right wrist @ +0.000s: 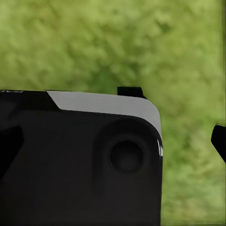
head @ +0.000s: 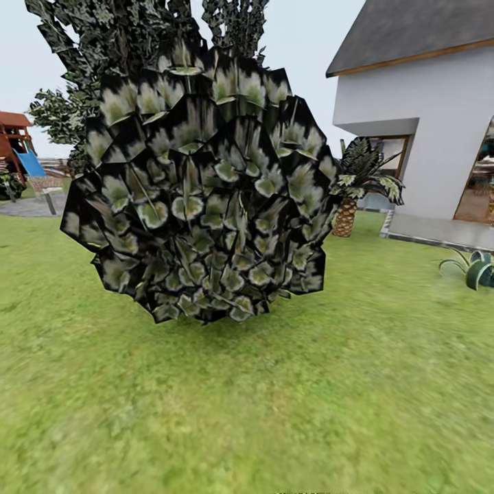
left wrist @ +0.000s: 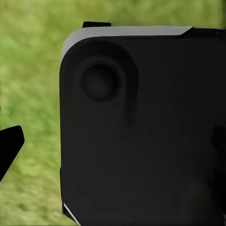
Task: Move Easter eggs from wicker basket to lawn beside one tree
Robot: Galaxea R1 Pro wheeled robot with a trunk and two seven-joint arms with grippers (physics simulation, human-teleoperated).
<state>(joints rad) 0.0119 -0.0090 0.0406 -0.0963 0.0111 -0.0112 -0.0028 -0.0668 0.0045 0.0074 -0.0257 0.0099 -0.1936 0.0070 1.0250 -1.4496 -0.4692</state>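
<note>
Head view, near to far. The lawn (head: 247,412) fills the foreground from the 6 o'clock edge upward as unbroken, mottled green grass, running past both sides of the central plant and leaving broad open strips at 9 o'clock and at 3 o'clock. At centre stands a round dark bush (head: 199,199), trunkless, its blackish angular leaves mottled green-white; its lowest leaves come close down to the grass. Directly behind it, at 12 o'clock, rises taller foliage of the same dark mottled kind (head: 137,34); whether this belongs to a tree cannot be told, as no trunk shows.

At 3 o'clock a small palm (head: 353,185) with a scaly brown trunk stands at the far edge of the grass, beside a grey paved slab (head: 439,230) bordering the white house (head: 418,116). A low striped-leaf plant (head: 477,267) sits at the right edge. At 9 o'clock, far off, a paved path (head: 31,204) closes the lawn, with a red play structure (head: 15,140) bearing a blue slide beyond.

Left wrist view: a dark housing with a pale upper edge (left wrist: 141,127) over blurred grass; one dark fingertip (left wrist: 9,146) shows at the frame edge. Right wrist view: a like housing (right wrist: 80,160) over grass, with a dark fingertip (right wrist: 219,141) at the edge. Finger state cannot be told for either gripper. The mark on the housing corner is unreadable.
</note>
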